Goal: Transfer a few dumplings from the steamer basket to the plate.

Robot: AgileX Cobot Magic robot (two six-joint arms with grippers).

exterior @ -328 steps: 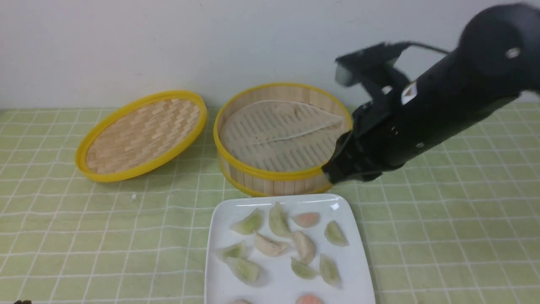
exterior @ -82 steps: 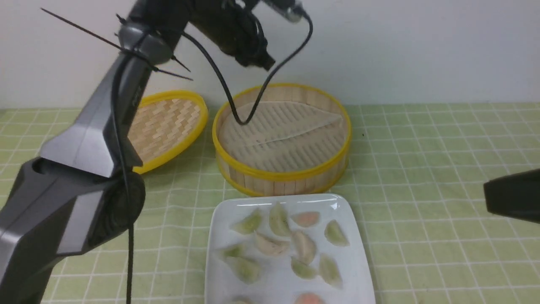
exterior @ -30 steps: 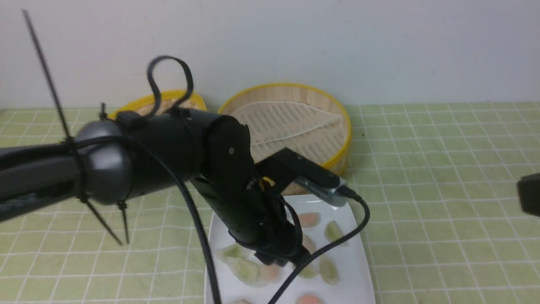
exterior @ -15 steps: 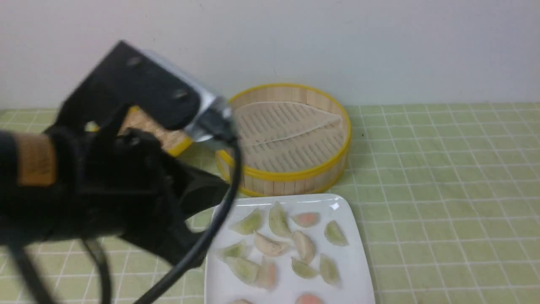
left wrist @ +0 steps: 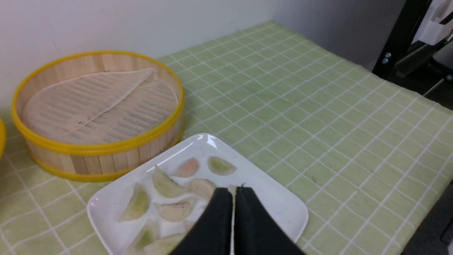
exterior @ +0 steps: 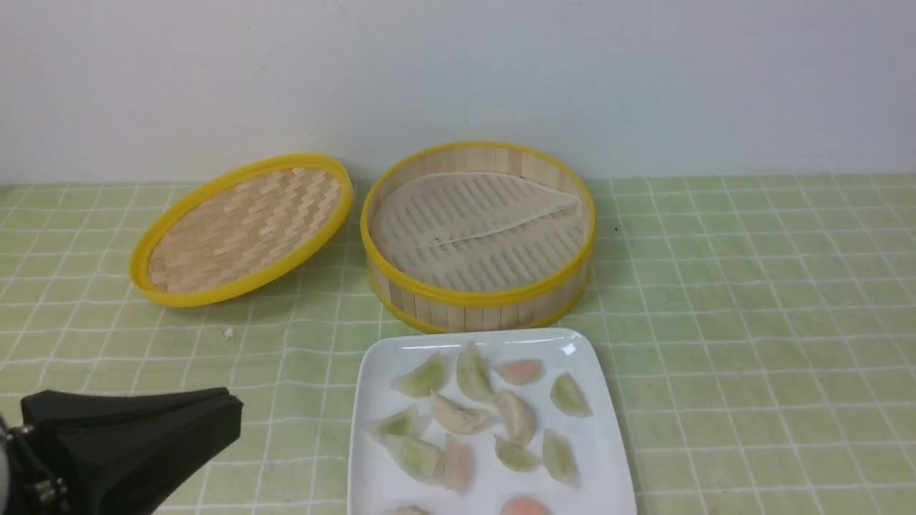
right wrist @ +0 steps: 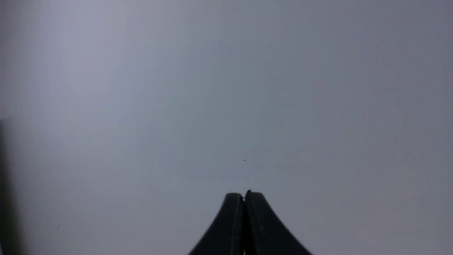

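The front view catches the left tool (exterior: pixel 230 413) only as a black wedge at the near left corner, high over the table (exterior: pixel 751 343) and just left of the plate (exterior: pixel 605 458). Whether it is closed cannot be told from there. The left wrist view settles it: the tool's (left wrist: pixel 233 191) two fingers are pressed together with nothing between them, and their tips hang to the left of the plate. The right tool (right wrist: pixel 244 194) appears only in its own wrist view, with its fingers likewise together and empty, against a blank grey surface.

All the dumplings (exterior: pixel 458 415) in view lie scattered on the white square plate, green, whitish and pink. Just behind the plate stands the steamer basket (exterior: pixel 476 297), its floor covered by a pale perforated liner sheet (exterior: pixel 479 222) with one flap folded over. To the basket's left the woven lid (exterior: pixel 243 229) rests tilted, its far edge raised.

The table wears a green cloth with a white grid and runs back to a plain pale wall (exterior: pixel 458 71). The left wrist view also shows the table's far corner and a black metal frame (left wrist: pixel 400 39) beyond it.
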